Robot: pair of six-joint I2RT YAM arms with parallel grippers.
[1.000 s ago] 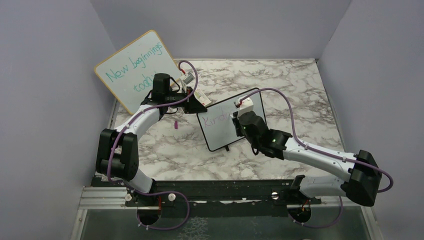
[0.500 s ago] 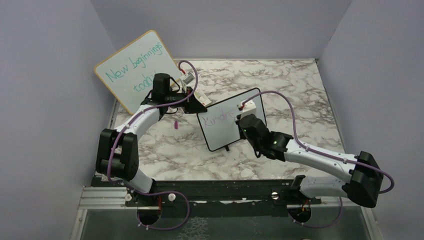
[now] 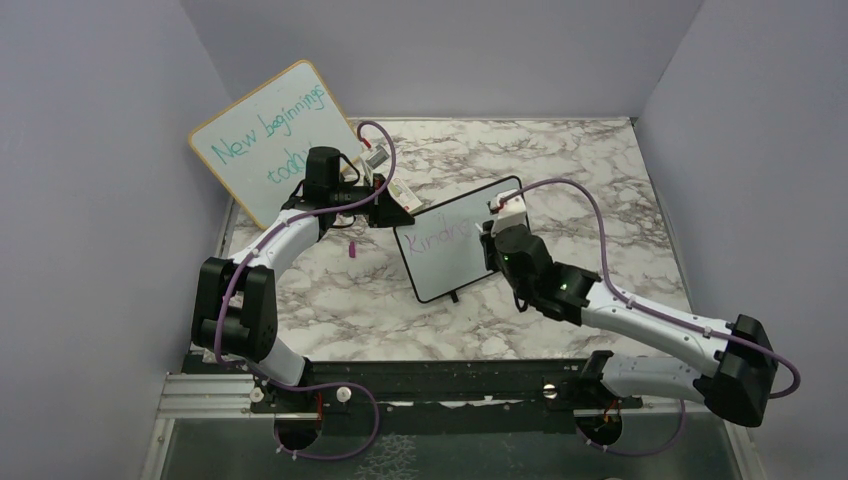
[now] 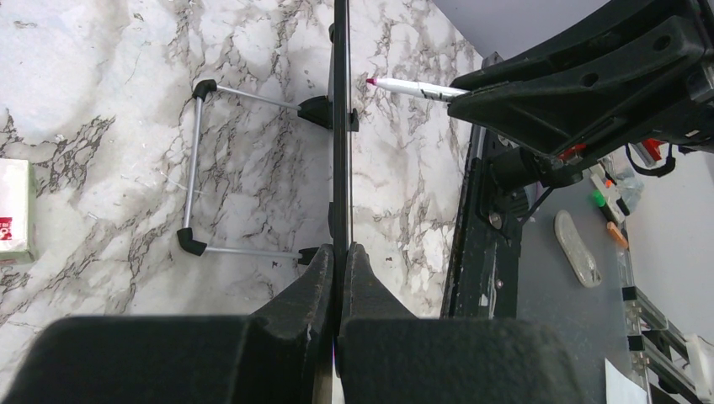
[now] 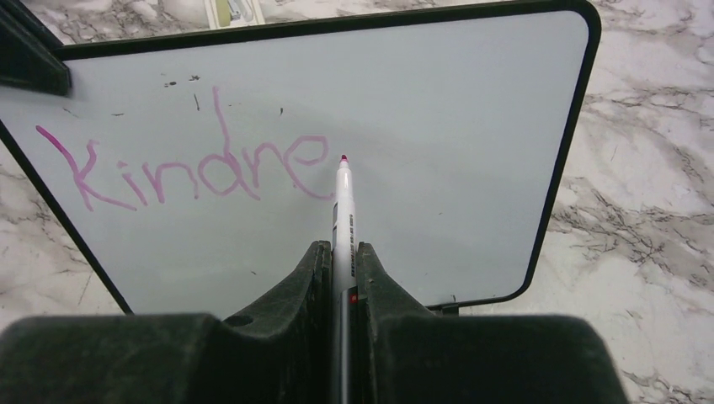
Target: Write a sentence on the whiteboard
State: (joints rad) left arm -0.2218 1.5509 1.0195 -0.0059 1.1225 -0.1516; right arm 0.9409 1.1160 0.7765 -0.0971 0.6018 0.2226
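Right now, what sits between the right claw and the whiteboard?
Only the marker the right claw grips, tip toward the whiteboard, per the right wrist view.

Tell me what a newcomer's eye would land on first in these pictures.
At mid-table, the small black-framed whiteboard stands with pink "Kindne" written on it, the right gripper aiming a pink marker just after the last letter. The left gripper pinches the board's edge, and a larger wood-framed board with teal writing leans at the back left.

The whiteboard has a smooth, slightly glossy white face. The marker is smooth white plastic. The left pincer and right pincer are matt black. The bench is marble-patterned.
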